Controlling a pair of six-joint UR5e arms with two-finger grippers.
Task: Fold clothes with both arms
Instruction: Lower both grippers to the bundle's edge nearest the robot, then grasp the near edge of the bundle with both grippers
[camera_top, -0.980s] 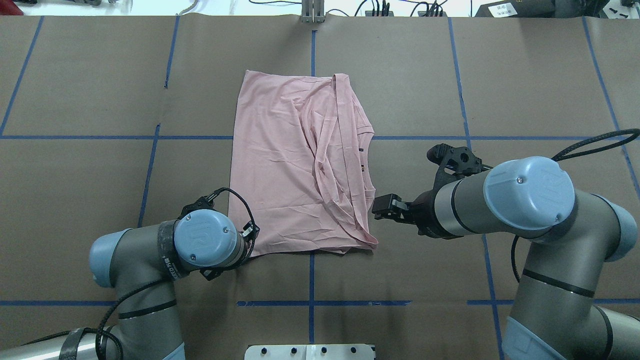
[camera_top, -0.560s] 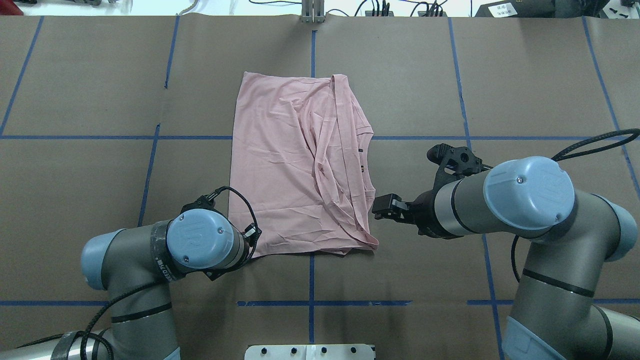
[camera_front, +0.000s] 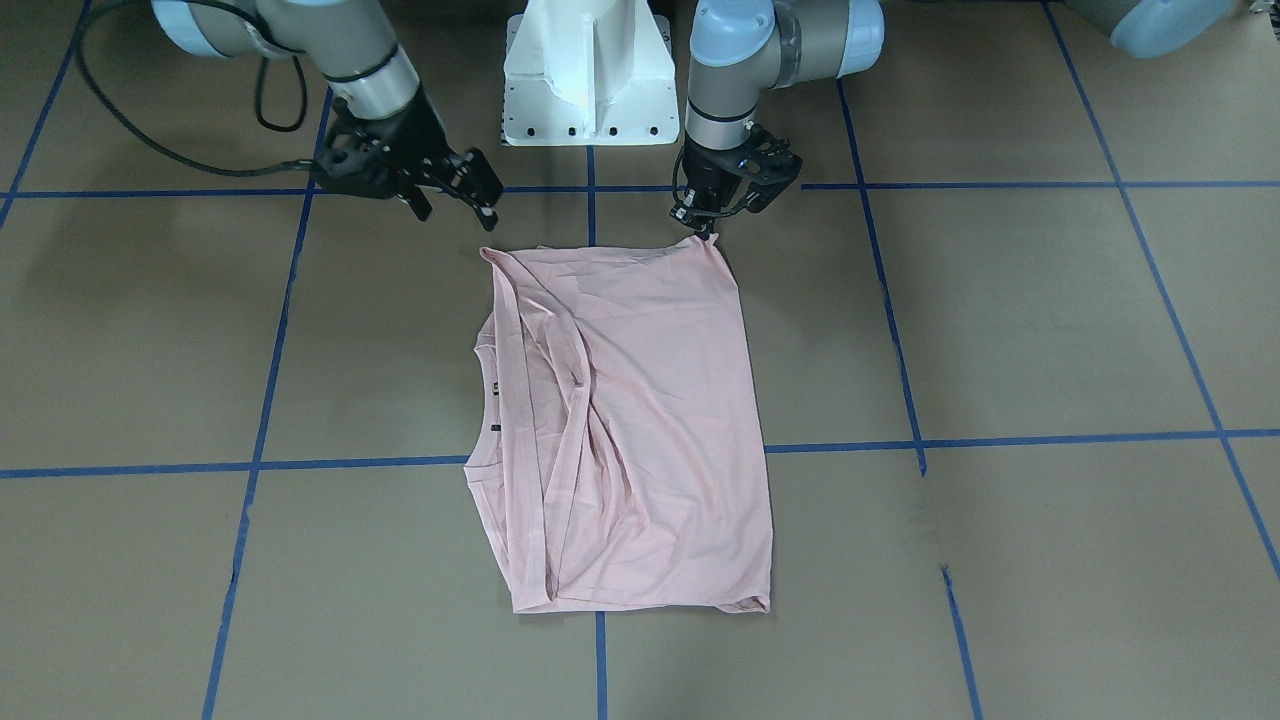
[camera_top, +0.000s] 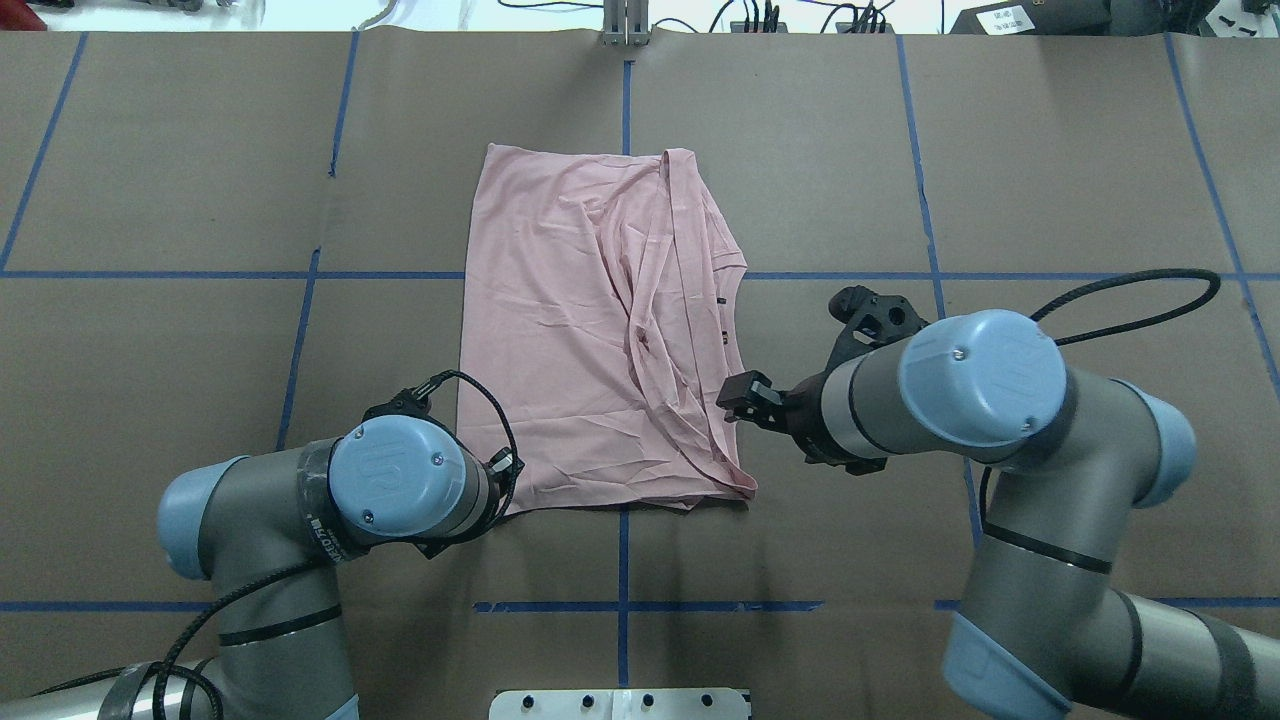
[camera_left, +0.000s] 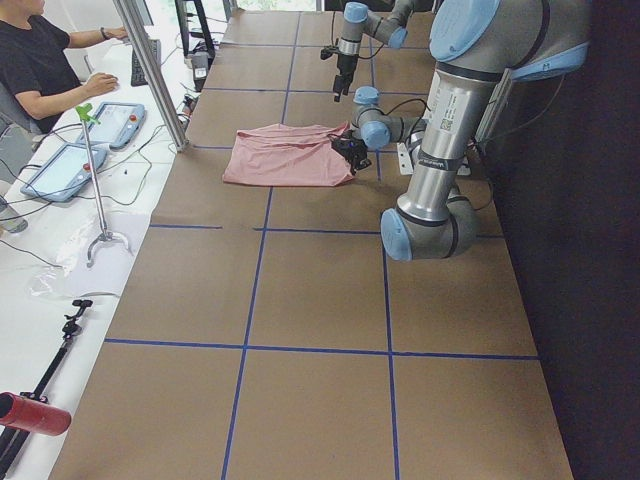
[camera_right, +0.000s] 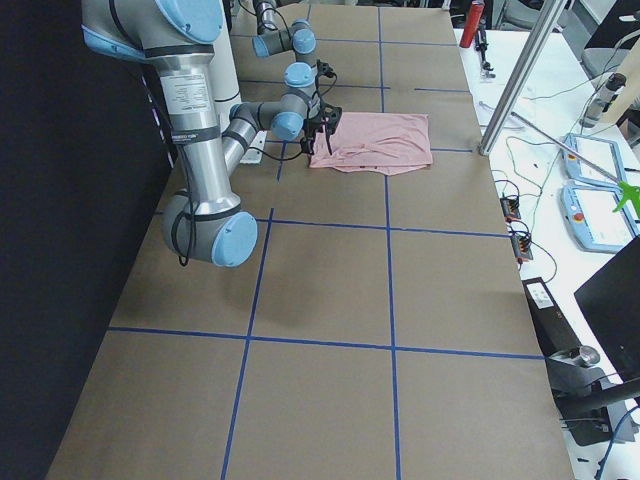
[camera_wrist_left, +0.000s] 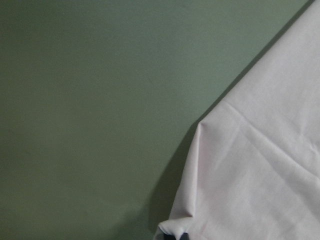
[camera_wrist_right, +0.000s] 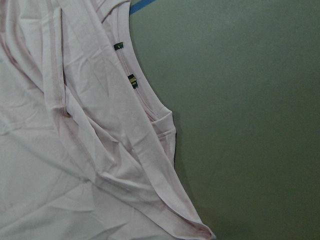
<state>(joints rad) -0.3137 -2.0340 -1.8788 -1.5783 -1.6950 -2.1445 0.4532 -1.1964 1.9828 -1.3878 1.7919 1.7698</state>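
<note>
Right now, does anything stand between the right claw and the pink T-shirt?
Nothing visible does. The right claw hangs open by the T-shirt, at its folded-sleeve edge, with only air and the bare brown table cover between them.

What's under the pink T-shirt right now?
Brown table cover. Blue tape lines run up to the T-shirt on all four sides, and where they cross is covered. The folded layers hide anything else beneath, so no more can be told.
</note>
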